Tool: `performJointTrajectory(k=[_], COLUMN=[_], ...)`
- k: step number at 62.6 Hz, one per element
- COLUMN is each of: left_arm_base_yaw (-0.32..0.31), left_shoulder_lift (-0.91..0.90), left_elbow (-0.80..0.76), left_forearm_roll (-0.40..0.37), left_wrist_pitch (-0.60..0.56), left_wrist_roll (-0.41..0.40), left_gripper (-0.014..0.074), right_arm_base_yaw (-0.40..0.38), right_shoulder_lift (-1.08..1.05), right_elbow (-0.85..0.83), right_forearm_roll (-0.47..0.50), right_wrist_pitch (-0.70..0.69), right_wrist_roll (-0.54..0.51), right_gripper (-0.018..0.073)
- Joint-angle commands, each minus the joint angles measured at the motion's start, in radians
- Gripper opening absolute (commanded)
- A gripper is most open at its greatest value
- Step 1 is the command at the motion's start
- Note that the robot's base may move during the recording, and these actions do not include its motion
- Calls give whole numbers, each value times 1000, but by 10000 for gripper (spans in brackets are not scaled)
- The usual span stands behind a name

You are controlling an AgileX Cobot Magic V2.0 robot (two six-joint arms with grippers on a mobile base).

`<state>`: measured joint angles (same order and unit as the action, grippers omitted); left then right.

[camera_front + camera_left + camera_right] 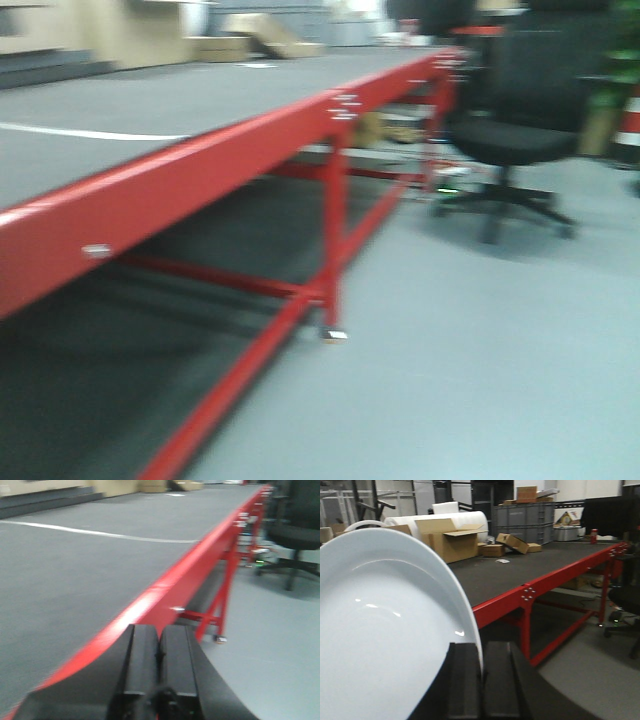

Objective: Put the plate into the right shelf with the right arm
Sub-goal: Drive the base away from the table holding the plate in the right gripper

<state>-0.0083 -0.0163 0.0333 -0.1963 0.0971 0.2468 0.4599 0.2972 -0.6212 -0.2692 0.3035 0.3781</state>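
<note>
So the plate (385,630) is in the right gripper (481,655), with its rim pinched between the two black fingers (464,680) right at the bottom of the right wrist view. It's held up on its edge rather than flat, and its white hollow face fills most of the left half of that picture, with a couple of light glints on it. It's not resting on anything that can be seen, just clamped at the rim. Behind it runs the long red-framed table (545,582) with its dark grey top. Along the far side of that there's a heap of cardboard boxes (445,542), a big white roll (460,519) and some stacked grey crates (525,516). The left gripper (159,640) has its two fingers pressed flat together with nothing between them, only a thin seam showing. It hangs just over the red edge of the table, looking down its length. A white line (100,532) crosses the tabletop further along. The front view is pretty blurry, but it shows the same red frame running off diagonally and a black office chair (510,140) parked on the pale grey floor (480,350) near the table's far end.
</note>
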Motion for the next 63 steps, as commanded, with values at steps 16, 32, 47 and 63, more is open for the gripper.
performJointTrajectory(k=[16, 32, 47, 63], left_arm_base_yaw=[-4, -6, -6, -6], left_shoulder_lift=[-11, -11, -11, -11], left_elbow=[6, 6, 6, 6], left_forearm_roll=[-4, -4, -4, -4], left_wrist_pitch=[-81, -81, -81, -81], left_wrist_roll=[-2, -2, -2, -2], left_gripper=[-47, -47, -47, -47], right_arm_base_yaw=[0, -1, -1, -1], right_shoulder_lift=[8, 8, 8, 8], right_elbow=[-27, -27, -27, -27], right_forearm_roll=[-17, -17, -17, -17], right_wrist_pitch=[-103, -103, -103, -103], right_wrist_roll=[-4, -4, -4, -4], right_gripper=[65, 65, 65, 65])
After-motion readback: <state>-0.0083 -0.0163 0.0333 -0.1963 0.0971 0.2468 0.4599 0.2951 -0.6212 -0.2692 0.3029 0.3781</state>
